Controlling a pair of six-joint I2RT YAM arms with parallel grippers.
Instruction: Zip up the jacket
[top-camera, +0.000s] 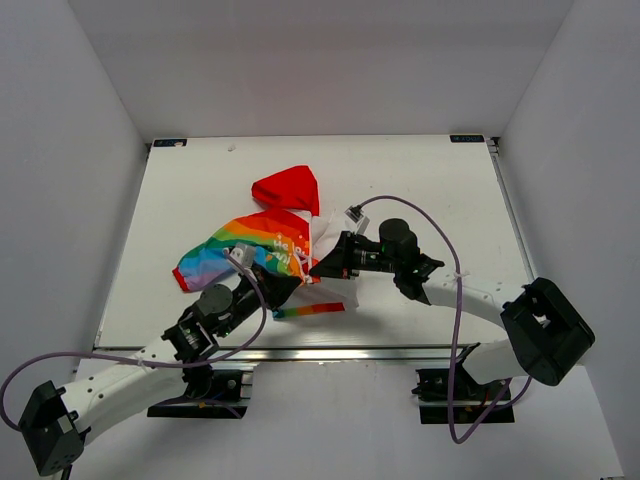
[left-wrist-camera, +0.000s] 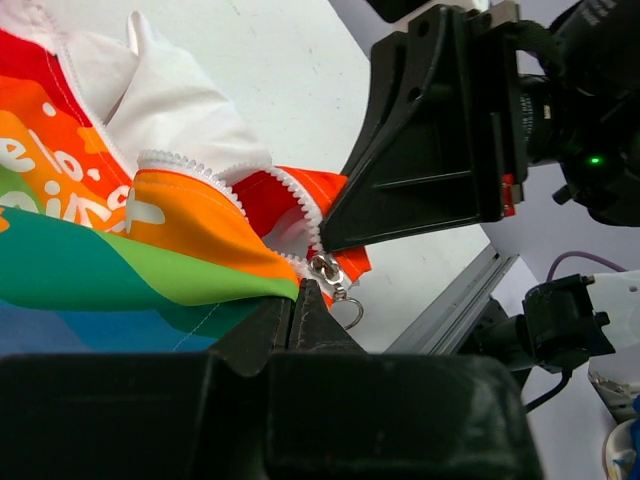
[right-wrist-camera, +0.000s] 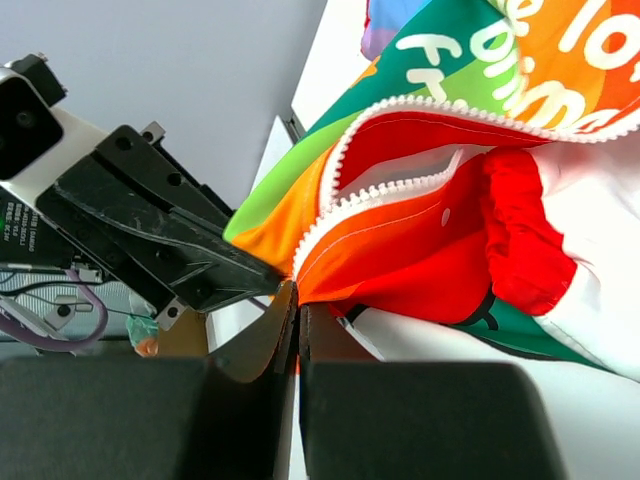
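A white surface lay inside a plain pale enclosure, whose walls rose at the left, right and far sides. A silver metal rail ran along the surface's near edge. At the far corners sat a small dark left label and a matching right label.

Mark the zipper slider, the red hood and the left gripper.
zipper slider (left-wrist-camera: 326, 270): left wrist view, on its metal body.
red hood (top-camera: 288, 188): top view, middle of the hood.
left gripper (left-wrist-camera: 297, 292): left wrist view, where its tips meet on the jacket (left-wrist-camera: 120, 260) edge.
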